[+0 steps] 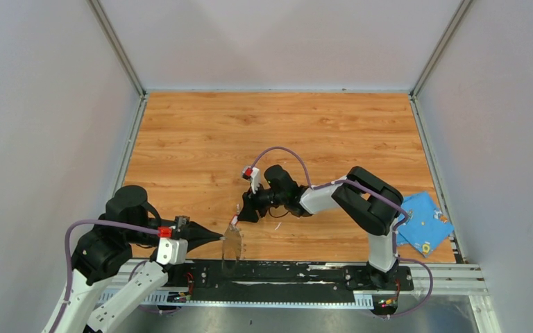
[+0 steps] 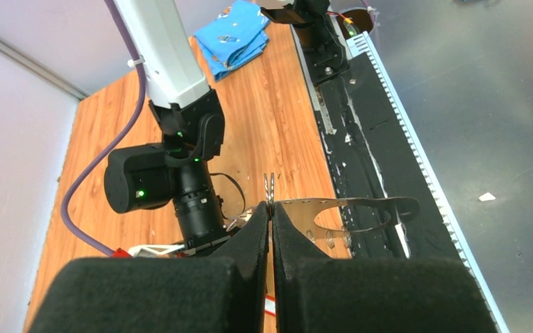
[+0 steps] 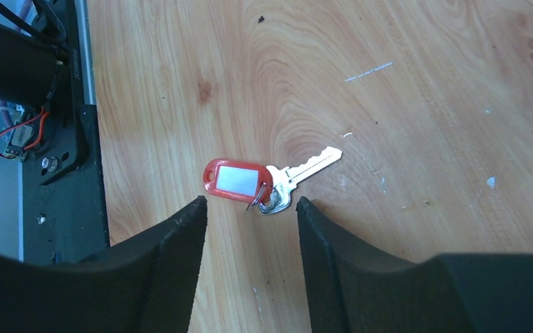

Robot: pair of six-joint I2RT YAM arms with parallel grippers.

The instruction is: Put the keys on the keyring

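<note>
Wood-grain laminate covers the counter (image 1: 201,132). Along its near edge runs a black base plate (image 1: 284,274) that carries both arms. The right arm (image 1: 368,201) reaches left across the counter toward the middle, with its wrist angled down. The left arm (image 1: 111,253) is folded low at the near left corner and points right. A crumpled blue cloth (image 1: 423,223) lies at the near right edge of the counter, right beside the right arm's base.

The keyring (image 2: 361,203), a clear plastic plate with small hooks along one edge, stands on edge above the near rim of the counter, partly over the black plate. The left fingers (image 2: 250,236) are pressed together on its rim, and the clear plate juts out to one side of their tips.

The right fingers (image 3: 173,243) are spread apart with nothing between them. Just beyond their tips, in line with the gap, a key (image 3: 309,166) lies flat on the wood with its silver blade pointing away. A small wire loop (image 3: 255,201) joins its head to a red plastic tag (image 3: 236,180) with a pale window. Neither finger touches it. In the overhead view the red tag shows just above the top of the keyring, apart from it.
</note>
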